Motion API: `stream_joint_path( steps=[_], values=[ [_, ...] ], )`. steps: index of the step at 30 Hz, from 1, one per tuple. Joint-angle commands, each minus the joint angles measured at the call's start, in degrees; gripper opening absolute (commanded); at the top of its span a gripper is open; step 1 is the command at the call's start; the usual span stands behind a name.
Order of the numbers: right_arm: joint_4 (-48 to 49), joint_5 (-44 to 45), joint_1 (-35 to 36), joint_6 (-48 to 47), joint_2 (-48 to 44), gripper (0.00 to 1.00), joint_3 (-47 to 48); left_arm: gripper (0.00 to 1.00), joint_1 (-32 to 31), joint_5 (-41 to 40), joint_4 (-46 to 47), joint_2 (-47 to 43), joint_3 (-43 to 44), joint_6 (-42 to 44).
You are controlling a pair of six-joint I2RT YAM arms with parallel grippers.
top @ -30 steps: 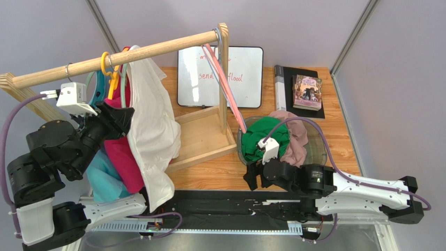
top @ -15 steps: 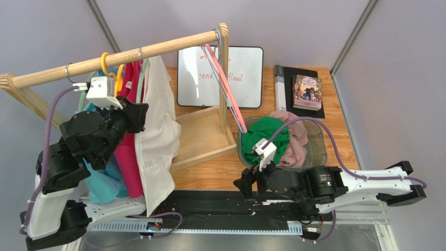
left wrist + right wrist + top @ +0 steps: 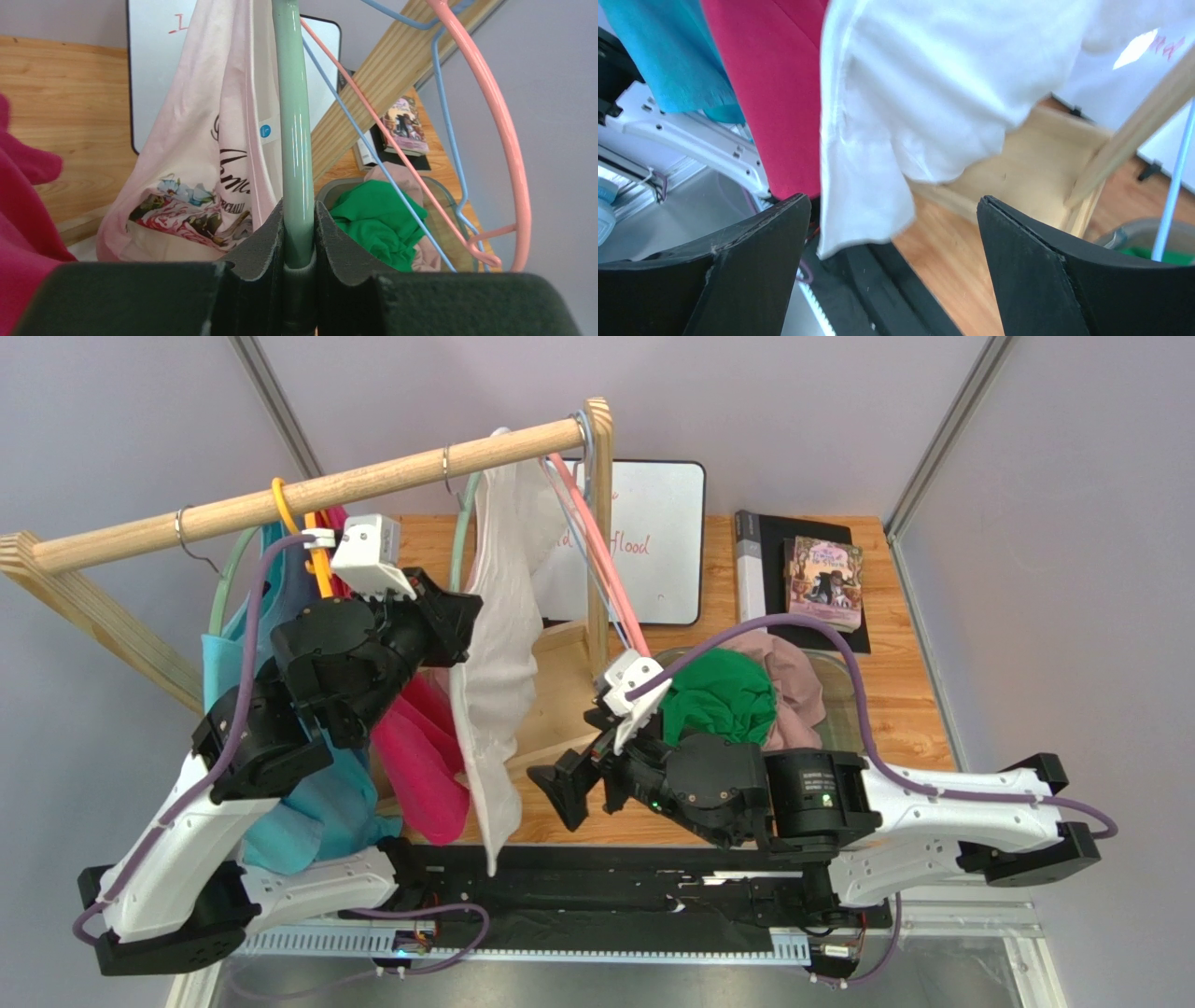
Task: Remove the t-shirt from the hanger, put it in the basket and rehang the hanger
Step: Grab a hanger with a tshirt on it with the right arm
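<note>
While left tool (image 3: 298, 217) clamps one green hanger (image 3: 293, 105) carrying one white t-shirt (image 3: 210, 140), right tool (image 3: 892, 206) gapes wide, empty.

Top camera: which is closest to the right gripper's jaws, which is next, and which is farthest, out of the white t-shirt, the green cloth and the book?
1. White t-shirt, hanging just left of the right gripper.
2. Green cloth, behind it, to the right.
3. Book, far back on the right.

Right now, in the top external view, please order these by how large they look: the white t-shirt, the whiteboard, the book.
1. white t-shirt, though it hangs nearer the camera
2. whiteboard, partly hidden
3. book
</note>
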Motion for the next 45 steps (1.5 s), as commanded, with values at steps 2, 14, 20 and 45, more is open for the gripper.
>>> stream_joint_path(
  steps=[2,14,20,45],
  values=[
    [9.45,-2.86,-1.35,-10.37,4.99,0.97,6.78,0.2,-0.05,8.89,0.22,-3.49,-3.21,-2.14],
    [8.14,-7.52,-5.39,-16.27,10.8,1.0,14.08,0.34,-0.05,24.45,3.56,-1.39,-2.25,1.01],
    [8.14,-8.84,-9.42,-15.66,10.1,0.98,12.68,0.38,-0.05,29.56,6.9,-2.35,-4.8,1.98],
    [16.84,-1.55,-15.59,-21.37,9.4,0.0,7.57,0.45,-0.05,12.08,9.11,-23.62,-12.01,-6.81]
  ],
)
